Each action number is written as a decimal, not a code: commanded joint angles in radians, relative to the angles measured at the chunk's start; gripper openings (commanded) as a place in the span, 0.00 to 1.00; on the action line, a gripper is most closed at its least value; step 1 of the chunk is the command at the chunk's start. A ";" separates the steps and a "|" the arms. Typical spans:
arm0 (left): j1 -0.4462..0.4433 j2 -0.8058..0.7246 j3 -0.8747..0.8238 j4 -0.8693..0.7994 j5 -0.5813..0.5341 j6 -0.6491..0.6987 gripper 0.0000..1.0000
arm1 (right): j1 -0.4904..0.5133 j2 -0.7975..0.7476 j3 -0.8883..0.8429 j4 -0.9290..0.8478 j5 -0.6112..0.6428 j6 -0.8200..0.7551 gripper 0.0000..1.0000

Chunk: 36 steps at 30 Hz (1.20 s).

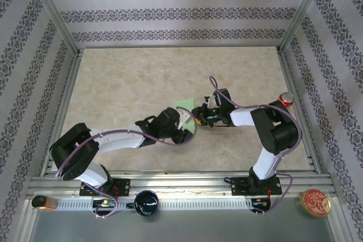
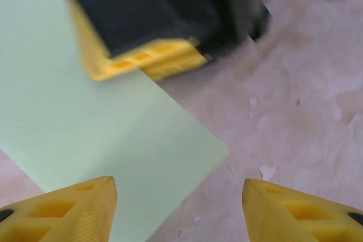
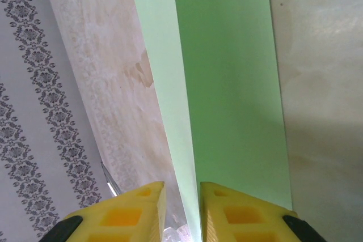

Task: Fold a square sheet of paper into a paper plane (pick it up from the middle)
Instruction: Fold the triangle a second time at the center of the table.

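The right tool [image 3: 181, 199] is nearly closed, its yellow fingers a little apart around an edge of the square sheet of paper [image 3: 227, 83]. I judge the coming grip is meant to steady the fold so the layers cannot slip. The left tool [image 2: 178, 196] stands well open with nothing between its fingers. It hovers just above a free corner of the sheet, probably ready to press a crease or take a fresh hold. The sheet lies on the worktop [image 1: 125, 94] between the two tools, near its middle.

The right wrist view reveals two layers: a paler flap beside a darker green face, running away as a narrow strip. The left wrist view instead gives the sheet's flat spread and corner, with the right tool's fingers [image 2: 147, 60] at its far edge. From above, a small green patch peeks past the arms.
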 commanded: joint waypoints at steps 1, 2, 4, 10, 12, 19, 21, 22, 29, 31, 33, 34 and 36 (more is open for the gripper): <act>-0.078 0.015 -0.017 0.118 -0.190 0.191 0.61 | 0.014 0.009 0.002 0.019 -0.010 0.016 0.25; -0.101 0.031 -0.009 0.111 -0.227 0.215 0.61 | 0.014 0.008 0.002 0.021 -0.008 0.018 0.25; -0.140 0.064 0.009 0.098 -0.296 0.250 0.61 | 0.015 0.005 0.002 0.019 -0.006 0.019 0.25; -0.201 0.161 0.146 -0.086 -0.446 0.252 0.61 | 0.017 0.000 0.000 0.016 0.003 0.021 0.25; -0.231 0.174 0.146 -0.060 -0.511 0.267 0.61 | 0.017 0.001 0.001 0.015 0.005 0.023 0.25; -0.253 0.250 0.189 -0.103 -0.615 0.252 0.61 | 0.019 0.005 0.004 0.013 0.007 0.024 0.25; -0.253 0.252 0.186 -0.094 -0.621 0.249 0.62 | 0.018 0.005 0.005 0.012 0.005 0.022 0.25; -0.252 0.251 0.185 -0.088 -0.626 0.247 0.62 | 0.018 0.005 0.005 0.010 0.006 0.021 0.25; -0.250 0.274 0.190 -0.081 -0.642 0.264 0.55 | 0.018 0.004 0.004 0.010 0.013 0.023 0.25; -0.248 0.275 0.190 -0.070 -0.649 0.271 0.53 | 0.017 0.003 0.005 0.007 0.013 0.021 0.25; -0.245 0.274 0.192 -0.069 -0.658 0.270 0.51 | 0.017 0.003 0.005 0.006 0.012 0.021 0.25; -0.242 0.273 0.191 -0.065 -0.657 0.270 0.49 | 0.017 0.002 0.005 0.006 0.013 0.022 0.25; -0.236 0.268 0.192 -0.060 -0.647 0.269 0.48 | 0.017 0.001 0.005 0.004 0.013 0.022 0.25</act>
